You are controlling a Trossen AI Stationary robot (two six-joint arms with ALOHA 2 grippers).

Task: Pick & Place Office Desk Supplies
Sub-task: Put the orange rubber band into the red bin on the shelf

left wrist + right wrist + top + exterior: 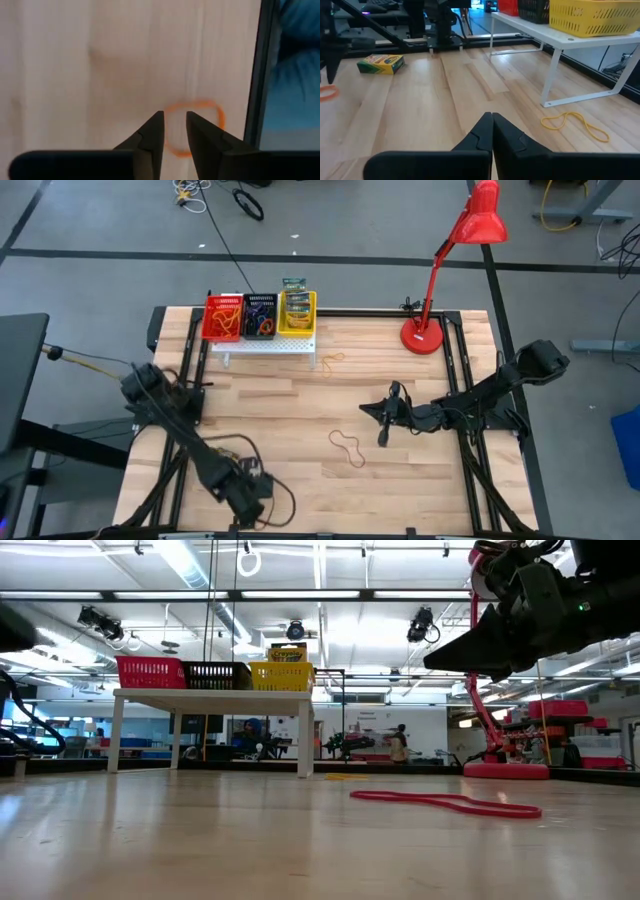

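the left tool point(175, 131) hangs narrowly parted over an orange elastic loop point(194, 127) near the counter point(300, 440) edge. the right tool point(492, 131), pinched shut and empty, hovers mid-counter beside a reddish rubber band point(347, 446).

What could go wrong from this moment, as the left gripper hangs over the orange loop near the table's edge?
1. The left gripper has only a narrow gap between its fingers, and the orange loop lies flat on the wood; the tips may close on nothing.
2. The loop lies close to the table's dark edge rail; a nudge might push it against the rail or off the table.
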